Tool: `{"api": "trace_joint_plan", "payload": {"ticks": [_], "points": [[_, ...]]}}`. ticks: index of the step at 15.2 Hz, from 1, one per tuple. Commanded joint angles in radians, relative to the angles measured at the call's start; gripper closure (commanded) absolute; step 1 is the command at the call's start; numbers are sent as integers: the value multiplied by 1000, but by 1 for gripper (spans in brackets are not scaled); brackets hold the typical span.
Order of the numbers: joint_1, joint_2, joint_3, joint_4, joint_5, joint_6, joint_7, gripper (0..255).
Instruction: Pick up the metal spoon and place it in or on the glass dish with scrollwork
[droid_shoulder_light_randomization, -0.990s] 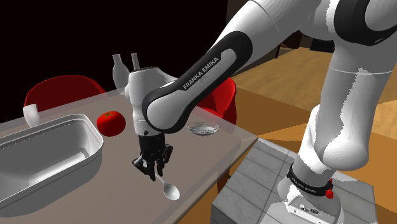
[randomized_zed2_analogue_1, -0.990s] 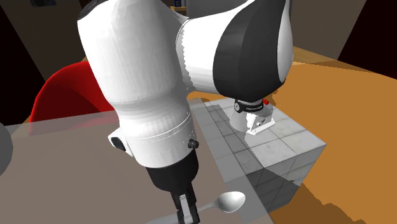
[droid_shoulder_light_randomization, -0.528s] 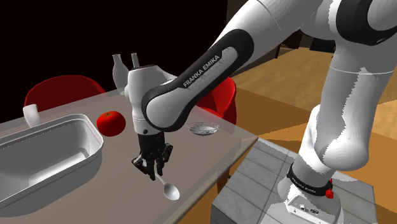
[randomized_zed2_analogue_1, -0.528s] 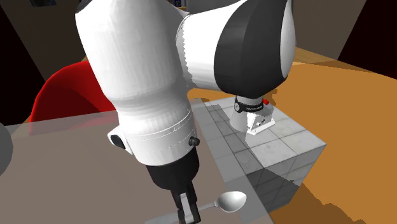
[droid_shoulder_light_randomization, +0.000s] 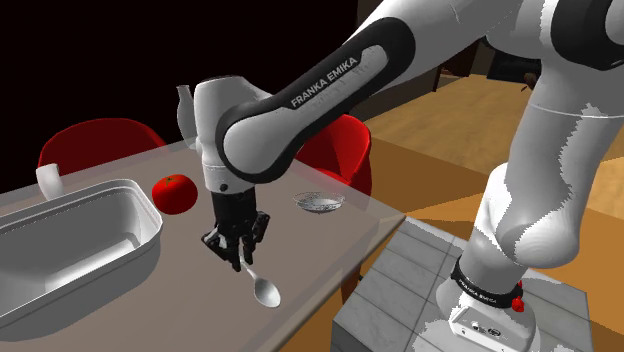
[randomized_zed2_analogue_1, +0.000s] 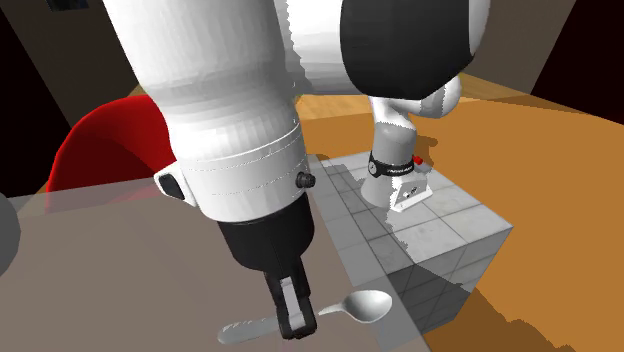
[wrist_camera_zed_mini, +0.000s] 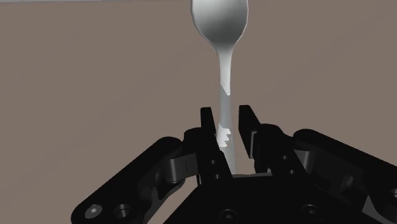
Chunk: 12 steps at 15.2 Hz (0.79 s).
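A grey-brown table (droid_shoulder_light_randomization: 320, 245) stands on a warm orange wooden floor (droid_shoulder_light_randomization: 440, 150). At its far side, a glossy red chair (droid_shoulder_light_randomization: 95, 140) sits toward the shoulder view's left and a second red chair (droid_shoulder_light_randomization: 348, 150) sits near the table's corner. Behind both chairs lies a black area (droid_shoulder_light_randomization: 100, 50).

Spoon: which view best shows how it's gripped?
The wrist view: the spoon is clasped by its handle in the gripper, bowl pointing away. The shoulder view shows the bowl hanging below the gripper; the second exterior view shows bowl and handle end either side of the gripper.
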Motion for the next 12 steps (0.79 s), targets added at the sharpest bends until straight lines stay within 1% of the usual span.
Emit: {"api": "trace_joint_plan", "payload": {"ticks": [1, 12], "points": [[-2, -15, -1, 13, 4, -28, 0, 255], [-9, -77, -7, 100, 15, -172, 11, 255]]}}
